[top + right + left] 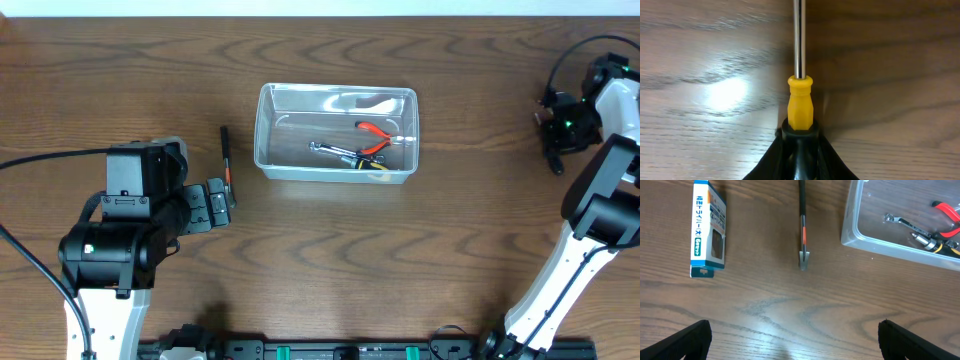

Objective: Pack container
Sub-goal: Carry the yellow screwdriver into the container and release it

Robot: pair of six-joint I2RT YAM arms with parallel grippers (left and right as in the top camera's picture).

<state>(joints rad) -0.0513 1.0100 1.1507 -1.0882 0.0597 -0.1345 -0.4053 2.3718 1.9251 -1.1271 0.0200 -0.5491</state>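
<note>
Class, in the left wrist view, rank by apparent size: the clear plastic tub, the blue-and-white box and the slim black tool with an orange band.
1. Clear plastic tub, though partly out of frame.
2. Blue-and-white box.
3. Slim black tool with an orange band: about as long as the box, far thinner, top cropped.

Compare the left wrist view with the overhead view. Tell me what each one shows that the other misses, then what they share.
Only the left wrist view shows the blue-and-white box lying on the table. Only the overhead view shows the right arm and the whole container. Both show the black tool with an orange band, the red-handled pliers in the container, and the open left end effector.
</note>
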